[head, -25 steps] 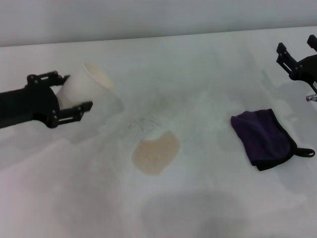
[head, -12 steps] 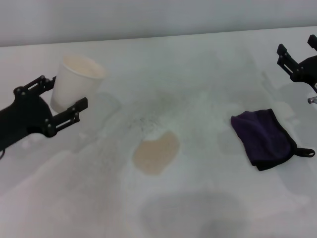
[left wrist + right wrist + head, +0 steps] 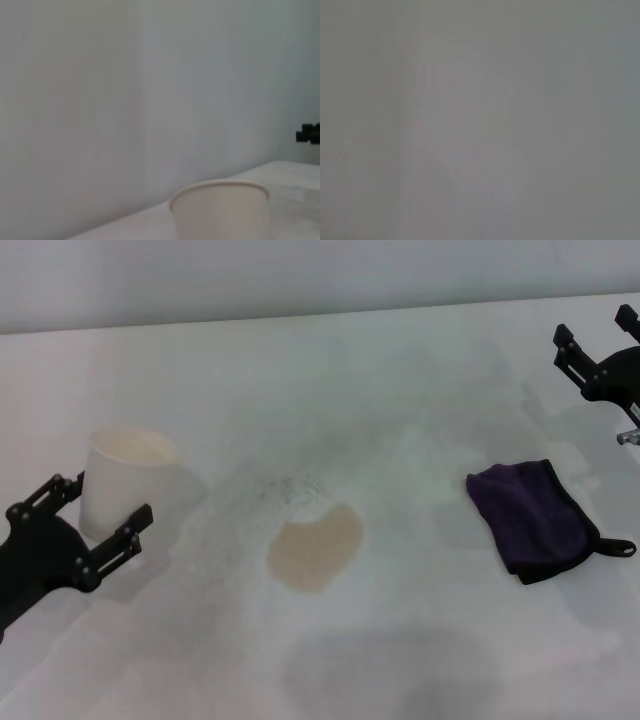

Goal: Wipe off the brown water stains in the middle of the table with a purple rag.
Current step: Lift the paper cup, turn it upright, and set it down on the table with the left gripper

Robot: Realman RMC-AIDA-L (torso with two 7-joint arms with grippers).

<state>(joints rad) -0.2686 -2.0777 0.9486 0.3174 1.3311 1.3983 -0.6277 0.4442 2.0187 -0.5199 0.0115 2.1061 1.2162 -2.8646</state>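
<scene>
The brown water stain (image 3: pixel 315 545) is a pale tan blotch in the middle of the white table (image 3: pixel 400 390). The purple rag (image 3: pixel 530 515) lies folded to its right, with its black loop toward the table's right edge. My left gripper (image 3: pixel 110 500) is at the near left, shut on a white paper cup (image 3: pixel 122 480) that is held upright a little above the table, well left of the stain. The cup also shows in the left wrist view (image 3: pixel 220 210). My right gripper (image 3: pixel 593 327) hangs open and empty above the far right, behind the rag.
A grey wall runs behind the table's far edge. Faint grey speckles (image 3: pixel 290 488) lie just behind the stain. The right wrist view shows only blank grey. A small black part (image 3: pixel 310 134) shows far off in the left wrist view.
My left gripper has turned the tilted cup upright and carried it down and toward the near left. The right gripper, rag and stain have stayed put.
</scene>
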